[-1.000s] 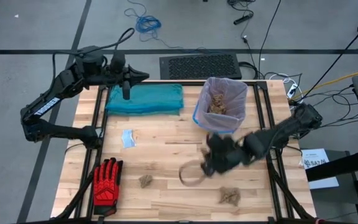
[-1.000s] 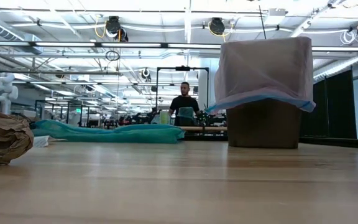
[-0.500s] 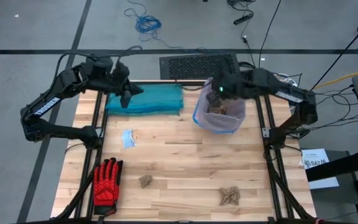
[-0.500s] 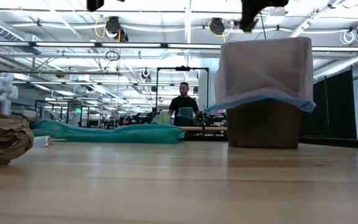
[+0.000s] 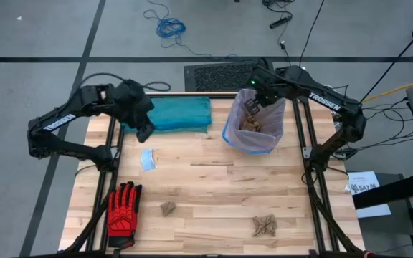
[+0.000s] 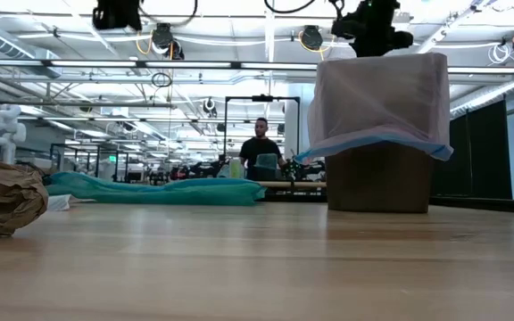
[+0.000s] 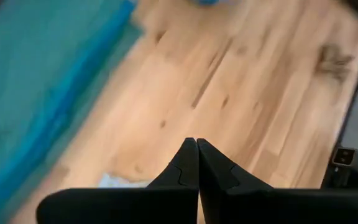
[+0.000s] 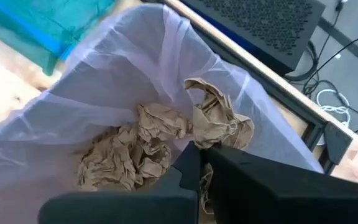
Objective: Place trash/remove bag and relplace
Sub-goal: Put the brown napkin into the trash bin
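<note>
Tool on my left arm (image 5: 143, 131) hangs clenched and empty over the desk's (image 5: 214, 201) far-left part, at the near edge of the folded teal bag (image 5: 171, 112), with a small pale-blue scrap (image 5: 147, 159) on the wood just toward me from it. Two trash wads are left on the desk: one (image 5: 168, 208) beside the red glove (image 5: 123, 208), one (image 5: 265, 226) toward the near-right corner; I judge the left tool nearer the first, which lies toward the front edge from it. Further right, my right tool (image 5: 252, 104) is clenched, a crumpled paper wad in its tips, poised over the far rim of the lined bin, where the pink bag (image 5: 253, 136) already holds a pile of crumpled paper (image 8: 148, 146). Plain pale wood planks, otherwise bare. Beyond, an open workshop with a person standing far back.
</note>
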### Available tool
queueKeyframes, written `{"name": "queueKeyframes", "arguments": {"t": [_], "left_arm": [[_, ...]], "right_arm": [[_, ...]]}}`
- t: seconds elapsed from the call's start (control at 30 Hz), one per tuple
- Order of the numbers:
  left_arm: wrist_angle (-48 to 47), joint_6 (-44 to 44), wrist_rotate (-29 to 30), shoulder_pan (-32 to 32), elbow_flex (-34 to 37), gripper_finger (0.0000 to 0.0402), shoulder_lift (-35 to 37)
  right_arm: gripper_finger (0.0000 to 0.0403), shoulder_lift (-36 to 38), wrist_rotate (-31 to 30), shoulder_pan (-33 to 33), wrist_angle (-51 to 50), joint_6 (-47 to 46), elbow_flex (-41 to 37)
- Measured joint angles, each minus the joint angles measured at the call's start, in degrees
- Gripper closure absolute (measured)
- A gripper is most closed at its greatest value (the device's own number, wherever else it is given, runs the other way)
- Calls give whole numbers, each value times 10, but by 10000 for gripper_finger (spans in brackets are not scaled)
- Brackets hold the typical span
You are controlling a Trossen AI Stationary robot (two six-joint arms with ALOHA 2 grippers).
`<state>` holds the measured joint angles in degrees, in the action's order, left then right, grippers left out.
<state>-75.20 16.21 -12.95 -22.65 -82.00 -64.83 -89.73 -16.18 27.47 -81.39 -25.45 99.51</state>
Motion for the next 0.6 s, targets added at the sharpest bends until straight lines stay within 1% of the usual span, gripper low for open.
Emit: {"name": "queueKeyframes", "arguments": {"t": [0.27, 0.33, 0.4, 0.53, 0.6], "left_arm": [[-18, 85, 4, 0, 83, 402, -37], [-28, 110, 26, 0, 101, 402, -42], [-53, 144, 45, 0, 125, 402, -43], [-89, 183, 67, -5, 183, 402, -45], [-89, 196, 66, -5, 222, 402, -44]], "right_arm": [[403, 0, 5, 8, 2, 8, -13], [403, 0, 20, 9, 2, 8, -13], [402, 0, 24, 10, 2, 3, -13], [385, 0, 24, 10, 2, -2, -13], [370, 0, 24, 10, 2, -3, -13]]}}
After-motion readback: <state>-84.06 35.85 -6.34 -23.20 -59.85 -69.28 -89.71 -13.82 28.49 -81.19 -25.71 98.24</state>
